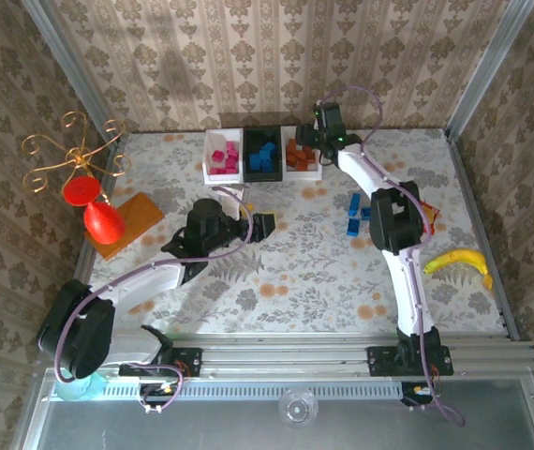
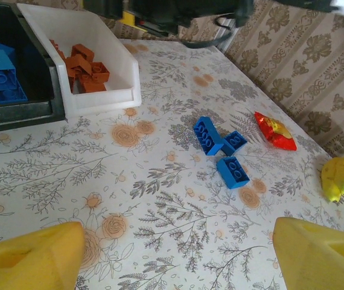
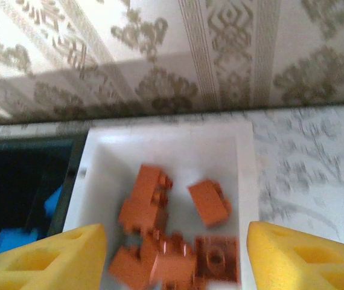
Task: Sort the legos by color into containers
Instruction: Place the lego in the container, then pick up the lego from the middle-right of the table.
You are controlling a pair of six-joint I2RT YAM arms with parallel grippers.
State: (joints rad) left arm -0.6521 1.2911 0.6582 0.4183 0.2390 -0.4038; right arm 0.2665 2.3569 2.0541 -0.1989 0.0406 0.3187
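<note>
right gripper (image 3: pixel 175 254) above white bin (image 3: pixel 172 142) of orange legos (image 3: pixel 142 208), spread, empty | left gripper (image 2: pixel 178 260) nearer than bin, spread, empty | three blue legos (image 2: pixel 208 136) loose near-right of bin

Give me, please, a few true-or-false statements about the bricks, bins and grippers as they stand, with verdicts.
1. The black bin holds blue bricks. True.
2. Pink bricks lie loose outside the bins. False: the loose bricks on the table are blue, three of them close together.
3. The right gripper is above the white bin that holds the brown-orange bricks. True.
4. The left gripper is clamped on a brick. False: it stands open over the table with nothing between its fingers.
</note>
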